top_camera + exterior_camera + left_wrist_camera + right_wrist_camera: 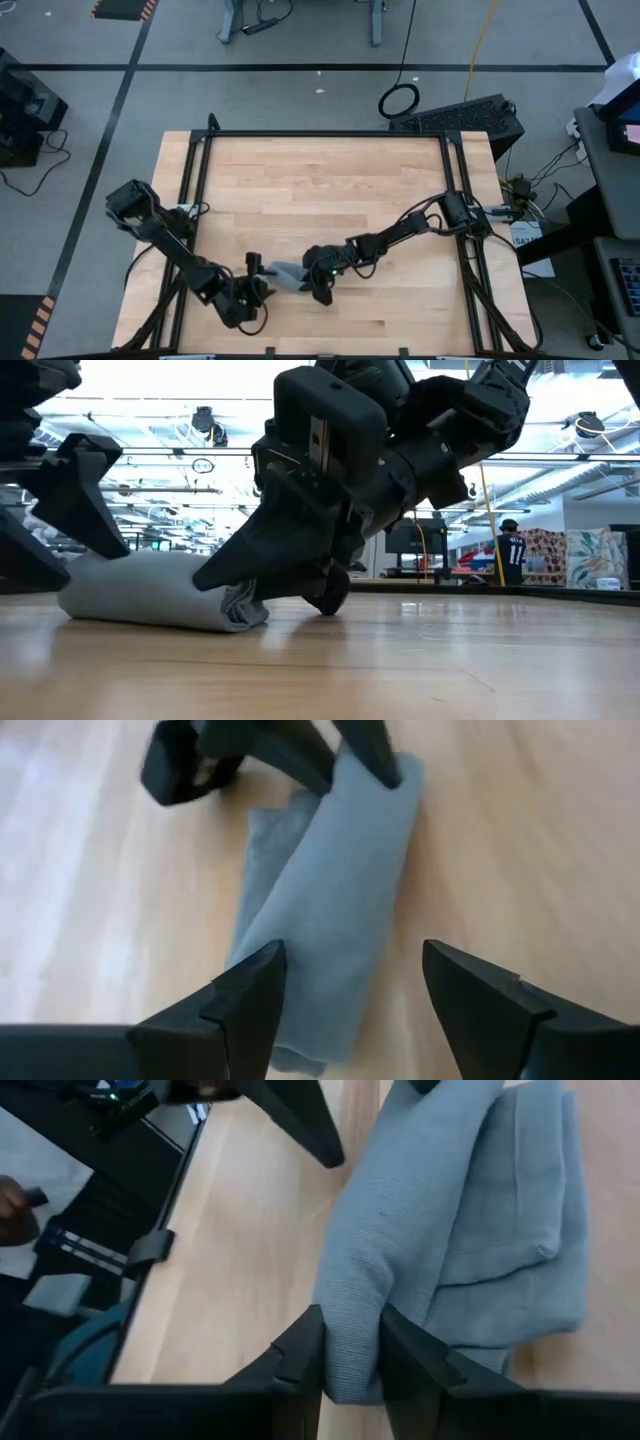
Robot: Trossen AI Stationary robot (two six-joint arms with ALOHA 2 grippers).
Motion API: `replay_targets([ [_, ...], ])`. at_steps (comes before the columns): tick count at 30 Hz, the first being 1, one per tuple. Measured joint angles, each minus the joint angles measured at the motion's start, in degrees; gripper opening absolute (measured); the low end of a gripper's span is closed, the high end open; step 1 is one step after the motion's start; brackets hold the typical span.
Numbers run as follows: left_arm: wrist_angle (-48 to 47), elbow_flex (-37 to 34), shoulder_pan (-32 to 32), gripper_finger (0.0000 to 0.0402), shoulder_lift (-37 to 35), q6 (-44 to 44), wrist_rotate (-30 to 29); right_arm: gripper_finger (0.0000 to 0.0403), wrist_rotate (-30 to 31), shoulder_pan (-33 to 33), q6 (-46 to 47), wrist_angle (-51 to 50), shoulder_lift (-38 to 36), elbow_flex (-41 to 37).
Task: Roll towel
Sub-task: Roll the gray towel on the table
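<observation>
From above, the towel (288,272) lies as a short grey-blue roll on the wooden table (320,180), near the front edge, its long axis running from the left gripper (254,290) toward the right gripper (322,282), one end at each. In the low view the roll (150,592) rests flat on the wood with its long axis across the picture; its layered end faces the right gripper (300,585), whose dark fingers slant down to that end and touch it, while a finger of the left gripper (88,490) stands above the other end. In the left wrist view the towel (325,890) stretches away lengthwise from the gap between that arm's own fingers (245,1010), which stand wide apart with the near end of the roll between them, neither finger pressing it; the right gripper's fingers (365,745) sit on the far end. In the right wrist view that arm's fingers (300,1355) stand narrow, pinching a fold of the towel (440,1220) between them, and the roll runs away from them toward the left gripper's finger (300,1120) at its far end.
</observation>
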Motion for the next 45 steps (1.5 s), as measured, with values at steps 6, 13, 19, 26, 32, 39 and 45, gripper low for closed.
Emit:
replay_targets([
  [6,0.7,1.6,-1.6,0.0242,0.6,9.0,-3.2,0.0077,-2.3,-0.3,2.5,0.0,-0.1,0.0],
  [13,-1.7,2.8,-1.1,0.0242,0.6,10.6,-4.1,0.0077,-2.7,-0.3,2.8,-0.1,-0.1,0.0],
  [19,-6.3,2.7,2.2,0.0234,2.2,3.0,2.2,0.0077,-3.2,-0.6,2.9,-0.2,-0.2,0.0],
  [26,-6.3,2.8,2.5,0.0093,3.6,2.6,4.3,0.0079,1.4,0.1,-1.4,-2.0,-2.2,-0.2],
  [32,-7.4,2.8,2.6,0.0037,3.5,-1.5,4.9,0.0114,14.1,2.7,-19.0,-8.9,-7.4,-0.6],
  [39,-7.7,2.8,2.6,0.0056,3.3,-3.9,5.6,0.0193,23.6,8.7,-40.9,-9.2,-11.6,-0.4],
  [45,-7.7,2.8,2.6,0.0053,3.0,-6.8,6.6,0.0244,35.1,13.2,-49.1,-6.7,-7.8,-0.4],
])
